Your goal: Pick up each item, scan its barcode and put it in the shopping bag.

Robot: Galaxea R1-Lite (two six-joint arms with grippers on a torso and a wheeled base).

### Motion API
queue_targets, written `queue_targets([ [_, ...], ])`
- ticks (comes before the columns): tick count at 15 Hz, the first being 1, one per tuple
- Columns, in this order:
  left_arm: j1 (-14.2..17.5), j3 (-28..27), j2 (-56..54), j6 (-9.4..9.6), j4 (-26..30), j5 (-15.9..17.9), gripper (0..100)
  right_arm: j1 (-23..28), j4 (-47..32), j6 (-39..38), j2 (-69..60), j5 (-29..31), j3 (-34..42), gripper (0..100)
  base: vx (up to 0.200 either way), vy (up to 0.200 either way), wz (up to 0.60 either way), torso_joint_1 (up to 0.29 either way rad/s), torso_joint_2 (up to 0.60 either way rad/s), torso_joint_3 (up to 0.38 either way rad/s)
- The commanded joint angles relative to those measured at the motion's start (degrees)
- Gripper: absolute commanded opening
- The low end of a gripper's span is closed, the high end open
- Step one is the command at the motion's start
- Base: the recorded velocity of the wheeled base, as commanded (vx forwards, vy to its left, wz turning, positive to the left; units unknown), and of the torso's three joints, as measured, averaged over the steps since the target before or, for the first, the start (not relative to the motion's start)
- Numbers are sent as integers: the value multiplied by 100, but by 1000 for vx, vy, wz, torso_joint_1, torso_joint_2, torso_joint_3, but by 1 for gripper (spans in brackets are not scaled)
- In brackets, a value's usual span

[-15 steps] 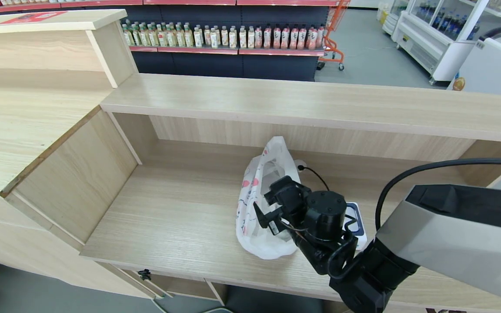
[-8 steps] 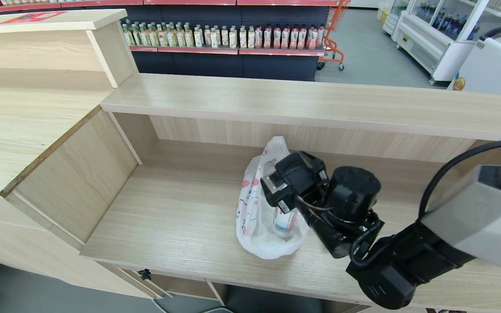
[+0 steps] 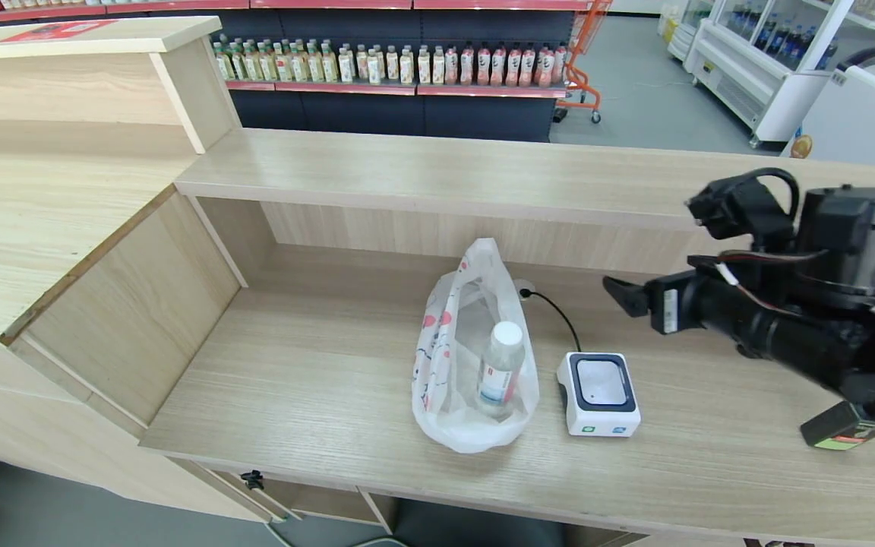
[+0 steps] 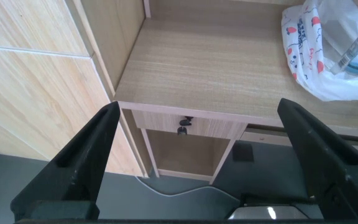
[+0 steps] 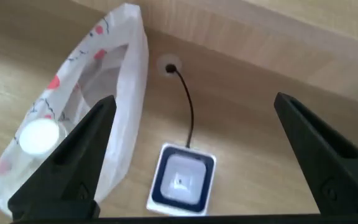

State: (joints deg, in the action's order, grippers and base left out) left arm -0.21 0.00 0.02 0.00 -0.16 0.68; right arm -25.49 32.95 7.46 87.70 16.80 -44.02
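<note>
Claws: the right gripper point(image 5: 194, 104) hangs high above the counter, on the scanner's right side, fingers spread wide with nothing between them. The left gripper point(image 4: 197, 112) is also parted and empty, parked out past the counter's front edge.
Bottle: a clear plastic bottle with a white cap point(image 3: 500, 363) stands nearly upright inside the bag, leaning a little against its wall. From where it sits, I'd say this item is done.
Bag: the thin white plastic shopping bag with red and dark print point(image 3: 437, 342) sits on the pale wooden counter point(image 3: 293, 380). Its mouth stands open upward, which is what lets a claw drop things in from above.
Scanner: a white box-shaped barcode scanner with a dark window point(image 3: 598, 391) lies just beside the bag with its window facing up, so an item held over it can be read. A black cable point(image 3: 559, 315) runs from it to a hole at the back.
Box: a small dark box with a coloured label point(image 3: 838, 427) lies on the counter under the right arm, partly hidden. It is probably the next item to pick.
Views: the head view gives that box and the height of the right arm. The right wrist view looks down at a slant on the cap and the scanner window. The left wrist view adds the drawer lock point(image 4: 183, 126) below the counter's edge.
</note>
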Motion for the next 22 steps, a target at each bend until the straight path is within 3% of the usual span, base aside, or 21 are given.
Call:
queue_targets([
  [1, 3, 0, -2, 0, -2, 2, 100, 554, -518, -201, -1220, -274, 860, 100, 0, 0, 0, 0, 0, 0],
  [4, 3, 0, 6, 9, -2, 2, 100, 1336, -535, 133, -1422, -291, 1695, 100, 0, 0, 0, 0, 0, 0],
  [8, 3, 0, 6, -18, -2, 2, 100, 1995, -544, 194, -1185, -318, 2064, 100, 0, 0, 0, 0, 0, 0],
  [12, -6, 0, -2, -9, -2, -7, 100, 2066, -544, 230, -1079, -309, 2275, 100, 0, -200, 0, -4, 1, 1],
  [19, 3, 0, 6, -18, -2, -7, 100, 2364, -544, 950, -869, -318, 2565, 100, 0, -200, 0, 2, 3, 4],
  [22, -6, 0, 6, -18, -2, -7, 100, 2321, -535, 1029, -745, -326, 2600, 100, -200, -200, 0, 7, 1, 2],
])
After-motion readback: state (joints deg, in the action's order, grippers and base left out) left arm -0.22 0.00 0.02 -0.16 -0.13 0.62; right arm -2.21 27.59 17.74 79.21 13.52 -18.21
